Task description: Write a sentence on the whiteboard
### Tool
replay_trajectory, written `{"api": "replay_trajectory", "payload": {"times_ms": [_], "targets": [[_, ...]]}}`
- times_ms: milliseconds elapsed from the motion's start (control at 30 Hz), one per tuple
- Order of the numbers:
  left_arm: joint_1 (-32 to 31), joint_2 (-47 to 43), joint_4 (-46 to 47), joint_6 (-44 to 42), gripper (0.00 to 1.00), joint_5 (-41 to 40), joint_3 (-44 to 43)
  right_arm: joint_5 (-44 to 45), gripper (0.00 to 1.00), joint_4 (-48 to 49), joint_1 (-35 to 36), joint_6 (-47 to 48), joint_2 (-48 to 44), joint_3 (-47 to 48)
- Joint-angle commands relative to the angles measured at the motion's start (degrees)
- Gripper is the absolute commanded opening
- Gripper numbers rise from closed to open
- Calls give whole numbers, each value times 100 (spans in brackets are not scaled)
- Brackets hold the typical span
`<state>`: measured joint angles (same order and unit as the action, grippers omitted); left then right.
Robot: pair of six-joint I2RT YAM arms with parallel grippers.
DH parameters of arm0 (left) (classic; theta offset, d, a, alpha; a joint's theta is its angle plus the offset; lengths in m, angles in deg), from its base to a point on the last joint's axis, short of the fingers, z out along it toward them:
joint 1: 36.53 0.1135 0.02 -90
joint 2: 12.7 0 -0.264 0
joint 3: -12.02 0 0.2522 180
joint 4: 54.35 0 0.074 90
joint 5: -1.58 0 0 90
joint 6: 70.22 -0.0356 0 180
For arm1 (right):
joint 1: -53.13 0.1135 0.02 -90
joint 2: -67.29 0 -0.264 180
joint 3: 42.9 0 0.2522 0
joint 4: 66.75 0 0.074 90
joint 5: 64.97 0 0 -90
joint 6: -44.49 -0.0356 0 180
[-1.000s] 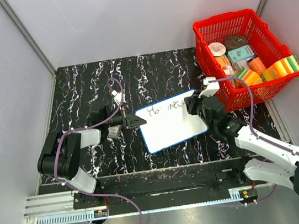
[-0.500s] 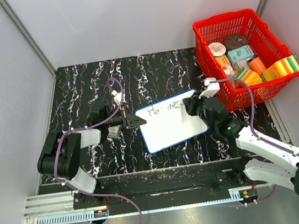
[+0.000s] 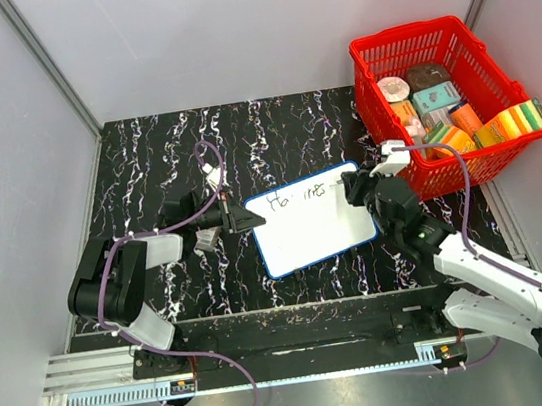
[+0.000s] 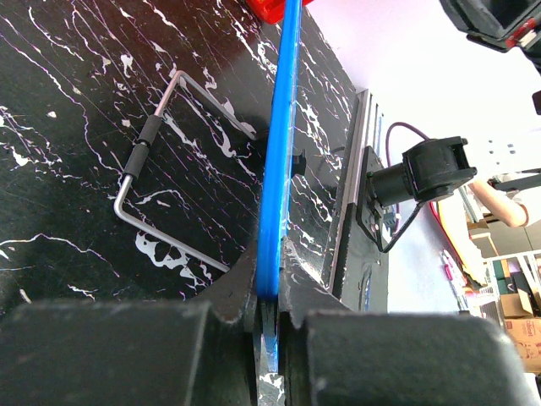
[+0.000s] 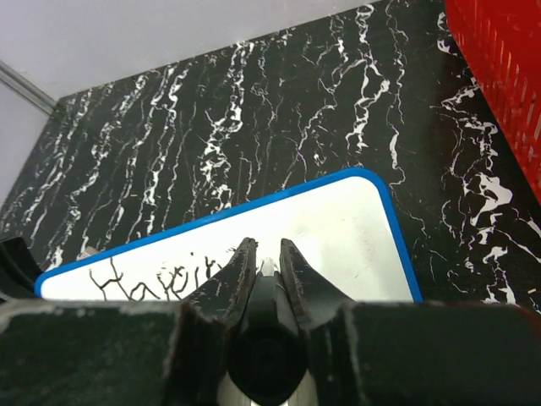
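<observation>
The whiteboard (image 3: 315, 227) lies tilted on the black marbled table, its blue rim (image 4: 279, 144) edge-on in the left wrist view. My left gripper (image 3: 242, 217) is shut on the board's left edge (image 4: 269, 283). My right gripper (image 3: 353, 191) is shut on a black marker (image 5: 269, 296), whose tip is just off the board's (image 5: 338, 228) white face. The sentence (image 3: 297, 197) is one short dark handwritten line near the far edge. In the right wrist view it reads roughly "Happin" (image 5: 161, 283), just left of the marker tip.
A red basket (image 3: 487, 157) with several packets stands at the back right, close to my right arm. A bent metal wire piece (image 4: 156, 135) lies on the table behind the board. Grey walls close in the table on three sides.
My right gripper has moved to the right along the written line with the marker, and the line has grown a little. The left gripper and the board have not moved.
</observation>
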<state>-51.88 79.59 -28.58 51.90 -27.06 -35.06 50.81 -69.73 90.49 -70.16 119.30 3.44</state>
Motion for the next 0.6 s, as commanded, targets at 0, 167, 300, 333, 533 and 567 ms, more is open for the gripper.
{"api": "replay_trajectory", "payload": {"times_ms": [0, 167, 300, 333, 533, 567], "targets": [[-29, -36, -174, -725, 0, -502, -25, 278, 0, 108, -54, 153, 195, 337], [-29, -36, -174, -725, 0, -503, -34, 270, 0, 169, -89, 170, 187, 355], [-29, -36, -182, -725, 0, -494, -25, 261, 0, 248, -106, 188, 187, 354], [-29, -27, -182, -725, 0, -494, -25, 261, 0, 266, -107, 188, 213, 372], [-29, -36, -174, -716, 0, -494, -25, 278, 0, 371, -98, 197, 371, 433], [-29, -27, -182, -724, 0, -485, -25, 261, 0, 380, -106, 205, 389, 442]]}}
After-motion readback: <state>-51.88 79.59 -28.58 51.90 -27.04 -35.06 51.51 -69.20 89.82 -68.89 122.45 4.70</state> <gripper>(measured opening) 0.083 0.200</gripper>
